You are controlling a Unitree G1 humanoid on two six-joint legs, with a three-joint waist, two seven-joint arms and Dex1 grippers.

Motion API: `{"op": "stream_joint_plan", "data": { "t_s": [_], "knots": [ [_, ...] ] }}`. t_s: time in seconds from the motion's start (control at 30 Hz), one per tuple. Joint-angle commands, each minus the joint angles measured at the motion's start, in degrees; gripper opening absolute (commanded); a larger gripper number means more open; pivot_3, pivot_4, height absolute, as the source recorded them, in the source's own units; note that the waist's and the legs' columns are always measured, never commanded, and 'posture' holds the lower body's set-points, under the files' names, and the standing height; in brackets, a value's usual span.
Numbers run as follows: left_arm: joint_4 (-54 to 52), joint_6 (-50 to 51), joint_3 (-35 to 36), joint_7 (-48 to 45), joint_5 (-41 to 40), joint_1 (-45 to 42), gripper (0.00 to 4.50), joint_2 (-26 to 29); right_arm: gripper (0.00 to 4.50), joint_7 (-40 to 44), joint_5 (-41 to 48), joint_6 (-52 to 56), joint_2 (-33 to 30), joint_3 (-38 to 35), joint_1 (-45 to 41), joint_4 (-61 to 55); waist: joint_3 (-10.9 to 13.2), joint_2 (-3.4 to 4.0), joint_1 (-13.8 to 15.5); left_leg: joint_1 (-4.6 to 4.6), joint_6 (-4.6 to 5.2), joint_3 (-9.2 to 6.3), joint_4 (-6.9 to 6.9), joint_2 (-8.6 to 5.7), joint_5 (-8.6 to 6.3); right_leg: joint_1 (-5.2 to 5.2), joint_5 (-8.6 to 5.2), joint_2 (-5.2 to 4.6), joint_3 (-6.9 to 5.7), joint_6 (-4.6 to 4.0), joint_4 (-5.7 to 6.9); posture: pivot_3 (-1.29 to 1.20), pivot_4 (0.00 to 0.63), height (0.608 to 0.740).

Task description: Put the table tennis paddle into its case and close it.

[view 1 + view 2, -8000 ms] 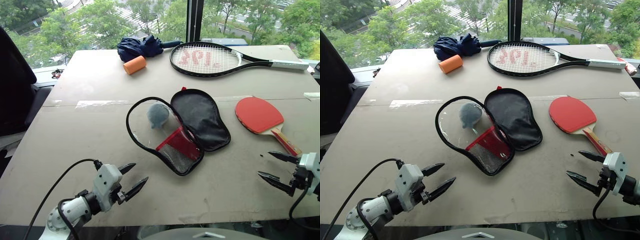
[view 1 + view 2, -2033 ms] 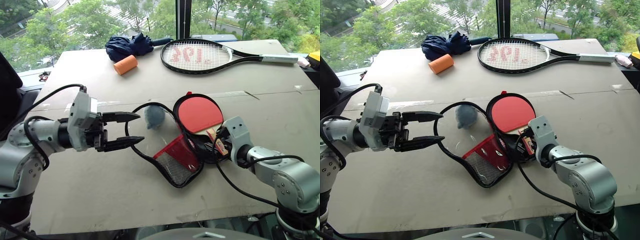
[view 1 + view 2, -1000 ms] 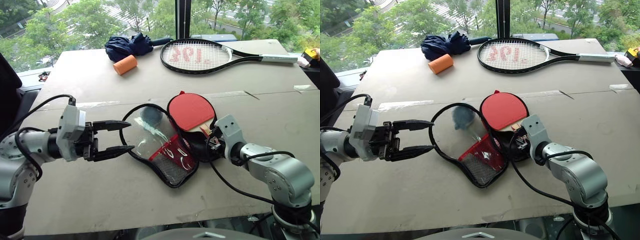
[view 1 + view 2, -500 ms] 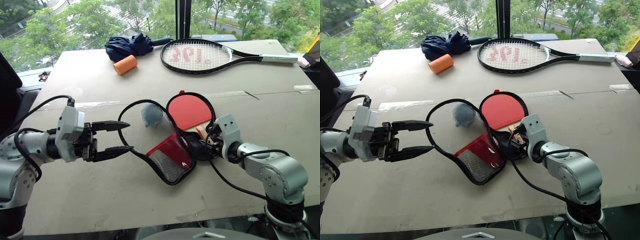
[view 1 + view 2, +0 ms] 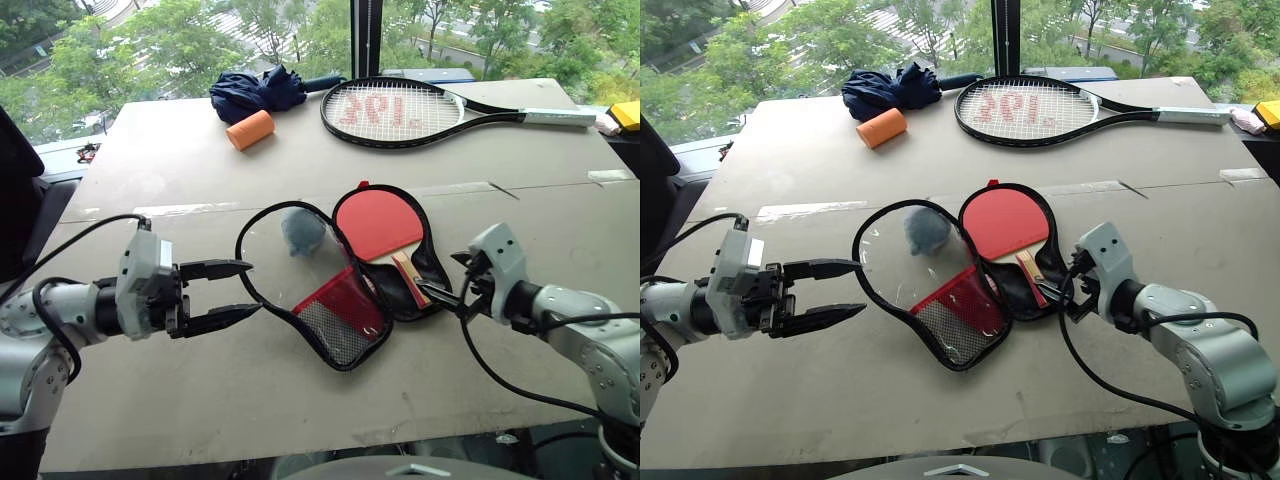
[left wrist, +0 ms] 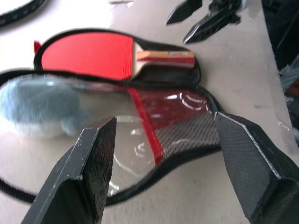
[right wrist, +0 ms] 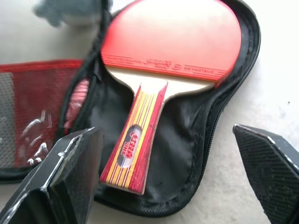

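Right gripper (image 5: 447, 279): jaws spread wide, empty, centre-right of frame, tips just beside the case's handle end.
Left gripper (image 5: 232, 291): jaws apart, empty, centre-left, tips close to the case's rim; contact cannot be told.
Table tennis paddle (image 7: 169, 35): red face up, lying on the black lining of the case's right half, handle toward the right gripper.
Case (image 5: 338, 318): centre of frame, lying open, unzipped; red mesh pocket on its left half.
Table (image 5: 180, 150): carries a tennis racket (image 5: 405, 112), a folded blue umbrella (image 5: 257, 90) and an orange cylinder (image 5: 250, 129) along the upper part of the frame.
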Motion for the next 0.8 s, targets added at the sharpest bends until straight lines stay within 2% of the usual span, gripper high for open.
{"op": "stream_joint_plan", "data": {
  "t_s": [0.03, 0.13, 0.23, 0.4, 0.6, 0.7, 0.8],
  "knots": [
    [4.08, -3.81, 1.03, 1.51, 4.04, 2.07, 3.41, -1.61, 4.46, 17.46, 4.69, -21.41, 0.4, -9.82, 5.46, 6.32, -0.01, -0.03, 0.1, 0.0, 0.01, 0.01, 0.02, 0.0, 0.0, 0.03, 0.0, 0.0, 0.0, 0.0, -0.01, 0.0, 0.15, 0.74],
    [7.68, -6.91, 0.55, 1.83, 7.27, 3.47, 3.41, -2.72, 4.46, 26.34, 3.09, -30.0, -3.96, -12.3, 8.77, 15.45, 0.0, -0.04, 0.15, 0.11, 0.11, 0.02, 0.06, 0.01, -0.06, 0.17, 0.0, 0.0, 0.0, 0.0, 0.03, 0.0, 0.15, 0.74],
    [9.31, -10.27, -1.29, 1.89, 10.3, 4.01, 3.41, -3.44, 4.46, 31.48, 2.41, -36.52, -6.7, -13.28, 9.49, 21.8, 0.0, -0.04, 0.31, 0.27, 0.24, 0.02, 0.08, 0.01, -0.14, 0.3, 0.01, -0.03, 0.01, 0.0, 0.05, 0.0, 0.15, 0.74],
    [12.53, -16.05, -11.8, 4.74, 18.55, -2.68, 3.41, -6.88, 4.46, 40.42, 8.24, -40.53, -9.0, -16.28, 8.91, 27.77, -0.02, 0.01, 1.37, 0.29, 0.23, 0.03, 0.07, 0.01, -0.14, 0.33, 0.01, -0.04, 0.02, -0.01, 0.04, 0.0, 0.15, 0.74],
    [20.85, -20.59, -19.24, 5.68, 24.35, -11.67, 3.41, -9.27, 4.46, 39.51, 11.53, -40.01, -9.69, -17.18, 7.37, 27.5, -0.08, 0.0, 1.8, 0.33, 0.22, -0.02, 0.12, 0.0, -0.14, 0.39, 0.02, -0.05, -0.04, -0.02, 0.09, 0.0, 0.15, 0.74],
    [27.45, -26.41, -24.2, 5.38, 27.63, -19.75, 3.41, -13.18, 4.46, 36.81, 12.56, -38.9, -9.66, -17.99, 7.9, 25.49, -0.12, 0.07, 2.62, 0.34, 0.2, -0.02, 0.15, -0.03, -0.12, 0.41, 0.02, -0.07, -0.06, -0.02, 0.09, 0.0, 0.15, 0.74],
    [30.26, -28.65, -25.88, 5.72, 26.87, -24.55, 3.41, -17.93, 4.46, 35.39, 13.17, -38.62, -9.47, -18.07, 8.14, 24.18, -0.13, 0.05, 2.97, 0.32, 0.05, -0.05, 0.25, -0.08, -0.04, 0.44, 0.03, -0.09, -0.08, -0.01, 0.14, 0.0, 0.15, 0.74]
  ]
}}
